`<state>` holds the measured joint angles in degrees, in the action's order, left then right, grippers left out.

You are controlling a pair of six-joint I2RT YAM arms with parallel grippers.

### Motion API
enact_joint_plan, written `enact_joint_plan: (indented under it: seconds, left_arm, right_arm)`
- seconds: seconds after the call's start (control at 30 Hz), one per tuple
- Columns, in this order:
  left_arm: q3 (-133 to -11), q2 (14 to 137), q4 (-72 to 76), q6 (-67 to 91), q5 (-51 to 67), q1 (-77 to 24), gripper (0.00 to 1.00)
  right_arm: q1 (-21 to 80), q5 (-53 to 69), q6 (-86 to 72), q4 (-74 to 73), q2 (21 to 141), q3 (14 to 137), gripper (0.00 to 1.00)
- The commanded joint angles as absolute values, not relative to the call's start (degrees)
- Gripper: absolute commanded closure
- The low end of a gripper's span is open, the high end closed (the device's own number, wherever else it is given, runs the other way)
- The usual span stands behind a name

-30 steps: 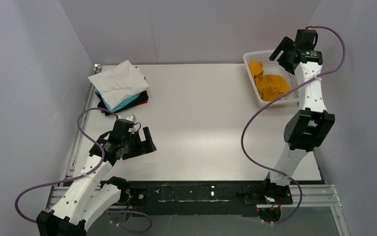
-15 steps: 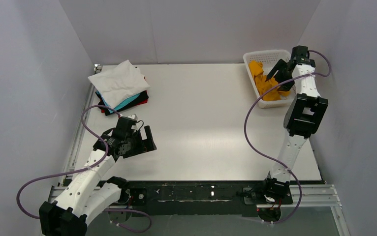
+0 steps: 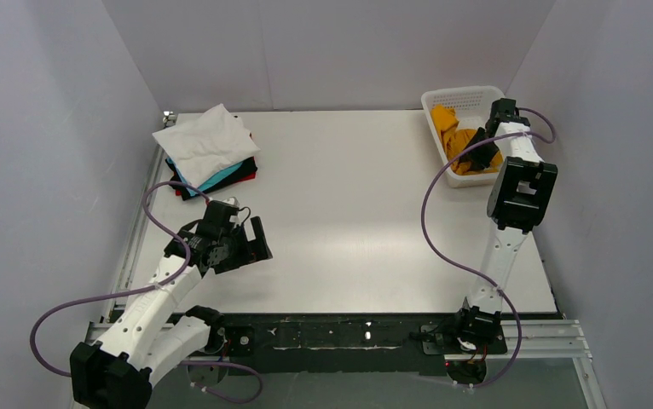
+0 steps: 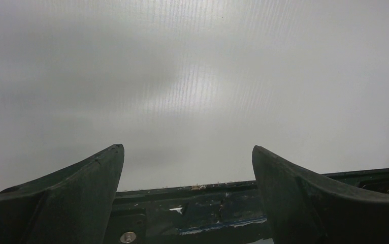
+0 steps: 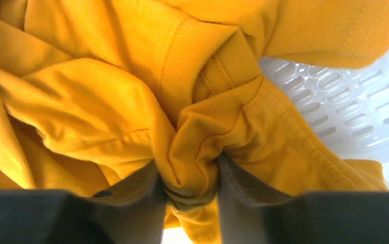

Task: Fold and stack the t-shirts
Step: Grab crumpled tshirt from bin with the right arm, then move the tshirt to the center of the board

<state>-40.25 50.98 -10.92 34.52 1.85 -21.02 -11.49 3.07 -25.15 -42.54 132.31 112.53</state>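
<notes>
A crumpled orange-yellow t-shirt (image 3: 457,141) lies in the white mesh basket (image 3: 464,91) at the back right. My right gripper (image 3: 479,143) is down inside the basket. In the right wrist view the right gripper (image 5: 190,178) is shut on a bunched fold of the orange-yellow t-shirt (image 5: 106,101), with cloth squeezed between both fingers. A stack of folded t-shirts (image 3: 208,146), white on top with teal, black and red below, sits at the back left. My left gripper (image 3: 251,243) hovers open over bare table near the front left; nothing lies between the fingers of the left gripper (image 4: 187,152).
The basket's slotted floor (image 5: 355,107) shows to the right of the cloth. The table's dark front rail (image 4: 223,203) lies just below the left fingers. Grey walls enclose the table on the left, back and right.
My right arm dropped from above the basket's far rim down into it, and its jaws closed on a fold of the orange-yellow shirt. The left arm barely shifted.
</notes>
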Motion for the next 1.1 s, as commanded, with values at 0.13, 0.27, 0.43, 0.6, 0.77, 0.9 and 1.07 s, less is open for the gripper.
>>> enact_joint_plan:
  seconds: [0.13, 0.27, 0.43, 0.6, 0.77, 0.9, 1.07]
  left_arm:
    - [-41.77, 49.84, -14.86, 34.52, 0.99, -21.05, 0.02]
    - [-41.59, 47.03, -15.30, 35.34, 1.48, -21.03, 0.02]
    - [-41.35, 43.35, -17.20, 38.11, -0.91, -21.01, 0.02]
    - [-44.47, 42.26, -25.66, 41.33, -4.54, -21.02, 0.02]
    - [-45.06, 38.57, -30.08, 42.96, -7.68, -21.01, 0.02]
    - [-42.64, 32.88, -30.48, 45.49, -11.16, -21.02, 0.02]
    - [-42.67, 31.65, -33.64, 47.76, -12.92, -21.01, 0.02]
  right_arm:
    - [-11.08, 0.59, -23.50, -41.97, 125.55, 117.27, 0.99]
    - [-9.49, -3.93, -21.12, -41.22, 115.85, 120.12, 0.99]
    - [-2.97, -10.35, -17.29, -34.04, 100.05, 116.71, 0.99]
    - [6.70, -11.80, -14.29, -23.53, 86.52, 112.62, 0.99]
    - [15.60, -2.61, -14.89, -19.73, 79.93, 117.03, 0.99]
    - [20.30, 9.95, -19.02, -19.91, 78.70, 121.01, 0.99]
    - [26.19, 20.13, -23.03, -17.93, 79.12, 122.97, 0.99]
